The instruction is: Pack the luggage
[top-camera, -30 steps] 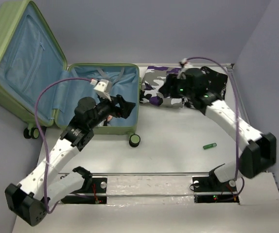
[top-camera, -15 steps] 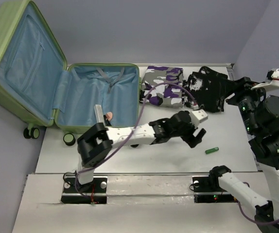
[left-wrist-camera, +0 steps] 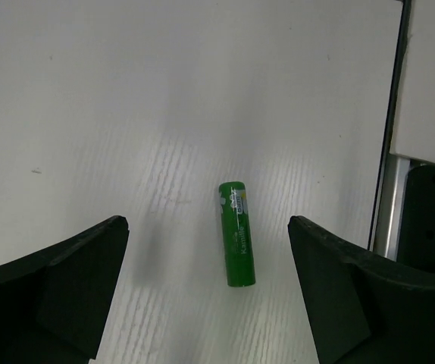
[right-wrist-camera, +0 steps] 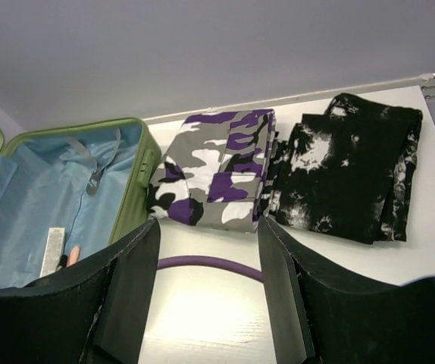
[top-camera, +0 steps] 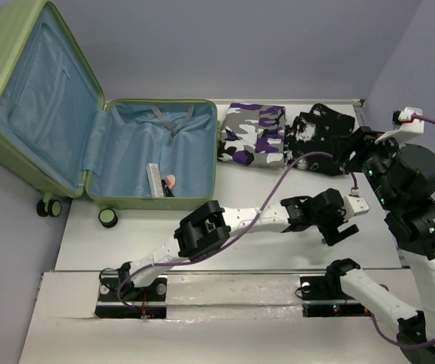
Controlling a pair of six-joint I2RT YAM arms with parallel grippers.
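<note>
Reaching for the next small item looks like the step in hand. In the top view the luggage [top-camera: 134, 152] lies open at ten o'clock, its ribbed green lid leaning back and its soft blue lining bare but for a couple of small things. The left gripper [top-camera: 340, 221] hangs low over the table at four o'clock.

From the left wrist, the gripper [left-wrist-camera: 206, 224] has its dark fingers spread wide, empty, with a green tube [left-wrist-camera: 237, 233] lying flat on the matte white table [left-wrist-camera: 126, 91] between them, slightly toward five o'clock. The tube is smooth, round and likely to roll, so the next move calls for a straight descent and a close across its width.

From the right wrist, the right gripper [right-wrist-camera: 208, 224] is parted and holds nothing. A folded camouflage garment [right-wrist-camera: 217, 171] sits at twelve o'clock, a black-and-white garment [right-wrist-camera: 350, 171] at two, and the luggage [right-wrist-camera: 58, 197] at nine.
</note>
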